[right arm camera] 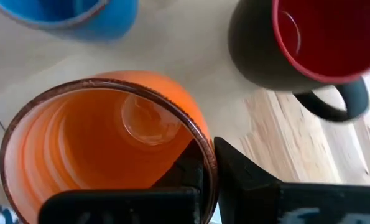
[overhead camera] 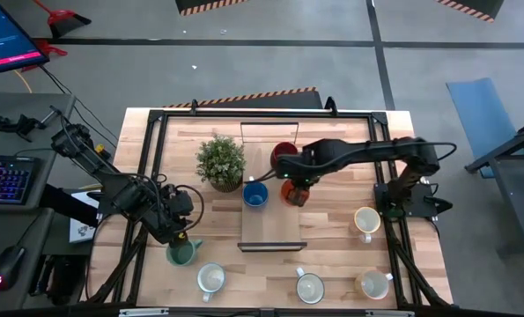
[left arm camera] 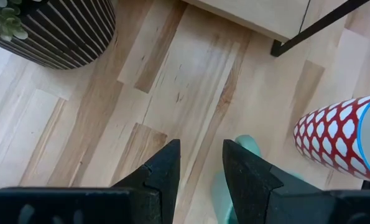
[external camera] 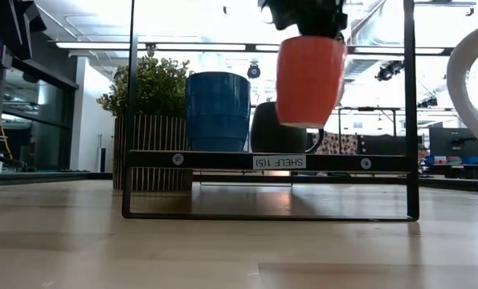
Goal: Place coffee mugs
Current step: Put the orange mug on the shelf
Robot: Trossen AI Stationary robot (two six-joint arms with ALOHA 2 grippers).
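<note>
Right end effector (right arm camera: 206,171) clamped on the empty orange mug's (external camera: 308,79) rim, lifted above the shelf (external camera: 271,161) holding blue mug (external camera: 217,111) and dark red-lined mug (right arm camera: 303,46). Left end effector (left arm camera: 200,174), fingers apart, hovers by the teal mug (overhead camera: 181,253).

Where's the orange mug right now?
The orange mug hangs in the right hand, raised above the shelf, right of the blue mug and near the dark red mug.

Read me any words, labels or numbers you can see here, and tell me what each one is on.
"SHELF (15)", appearing mirrored, on a white label on the shelf's front rail.
Monitor at the table's far left: a pink bar with text too small to read.
Nothing else is readable.
</note>
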